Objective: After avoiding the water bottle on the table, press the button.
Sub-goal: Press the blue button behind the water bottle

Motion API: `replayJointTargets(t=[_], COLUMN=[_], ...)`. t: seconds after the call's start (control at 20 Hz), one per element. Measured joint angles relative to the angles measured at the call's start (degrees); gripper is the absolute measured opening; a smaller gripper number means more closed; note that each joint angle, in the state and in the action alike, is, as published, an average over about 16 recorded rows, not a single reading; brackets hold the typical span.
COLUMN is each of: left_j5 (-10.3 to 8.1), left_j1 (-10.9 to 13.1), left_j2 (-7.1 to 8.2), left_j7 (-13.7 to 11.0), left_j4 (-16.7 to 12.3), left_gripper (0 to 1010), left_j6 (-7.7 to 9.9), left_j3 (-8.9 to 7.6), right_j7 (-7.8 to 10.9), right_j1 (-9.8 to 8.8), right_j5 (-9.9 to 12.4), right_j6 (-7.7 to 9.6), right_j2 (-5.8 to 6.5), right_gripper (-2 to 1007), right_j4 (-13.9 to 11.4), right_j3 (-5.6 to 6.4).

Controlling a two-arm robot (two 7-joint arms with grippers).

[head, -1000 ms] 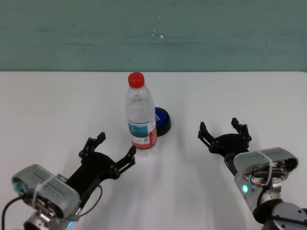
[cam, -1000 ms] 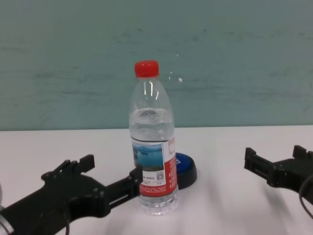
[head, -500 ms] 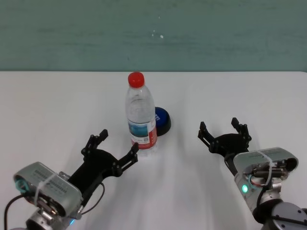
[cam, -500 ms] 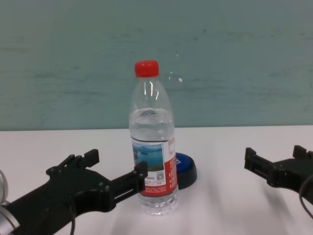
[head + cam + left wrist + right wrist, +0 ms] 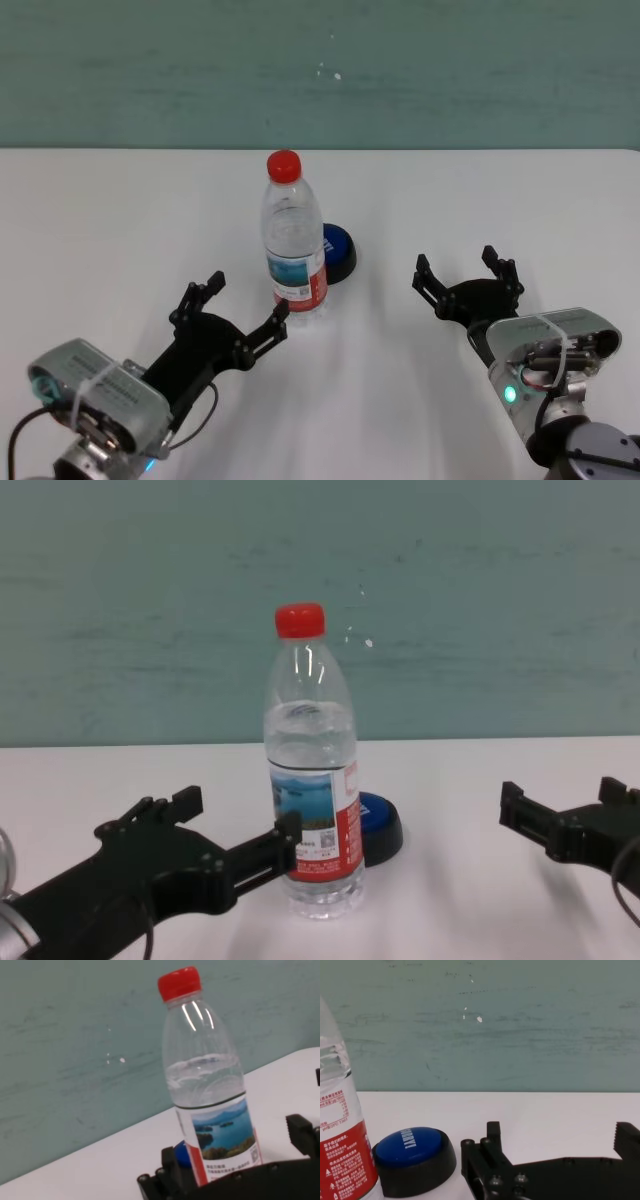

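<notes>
The water bottle (image 5: 296, 250) stands upright mid-table, red cap on top. The blue button (image 5: 338, 252) sits on its black base just behind and right of the bottle, partly hidden by it. My left gripper (image 5: 246, 298) is open and empty, and its right fingertip is close to the bottle's lower left side. My right gripper (image 5: 458, 268) is open and empty, to the right of the button with a gap between. The chest view shows the bottle (image 5: 312, 780), button (image 5: 382, 825), left gripper (image 5: 240, 815) and right gripper (image 5: 560, 798). The right wrist view shows the button (image 5: 412, 1150) beside the bottle (image 5: 340, 1150).
The white table (image 5: 520, 200) stretches wide on both sides, up to a teal wall behind it. In the left wrist view the bottle (image 5: 210, 1085) fills the space ahead between the left gripper's fingers (image 5: 300, 1132).
My left gripper held nearly still. The right arm, bottle and button have not moved.
</notes>
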Motion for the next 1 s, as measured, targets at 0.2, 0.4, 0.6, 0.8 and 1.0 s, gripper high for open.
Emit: replayJointTargets(t=[0.2, 0.4, 0.6, 0.8, 1.0], left_j5=[-0.11, -0.45, -1.03, -1.94, -3.03], left_j1=[1.4, 3.3, 5.2, 6.5, 6.8], left_j2=[0.63, 1.62, 2.8, 3.83, 4.58], left_j7=[0.0, -0.1, -0.4, -0.9, -1.6], left_j4=[-1.3, -2.9, -4.5, -5.2, -4.9], left_gripper=[1000, 1000, 1000, 1000, 1000], left_j6=[-0.23, -0.65, -1.29, -1.88, -2.3], left_j3=[-0.71, -1.95, -3.54, -5.2, -6.59], right_j7=[0.0, 0.0, 0.0, 0.0, 0.0], right_j1=[0.0, 0.0, 0.0, 0.0, 0.0], right_j5=[0.0, 0.0, 0.0, 0.0, 0.0], right_j6=[0.0, 0.0, 0.0, 0.0, 0.0], right_j2=[0.0, 0.0, 0.0, 0.0, 0.0], right_gripper=[1004, 1004, 1004, 1004, 1004], right_j4=[0.0, 0.0, 0.0, 0.0, 0.0], right_j3=[0.0, 0.0, 0.0, 0.0, 0.0])
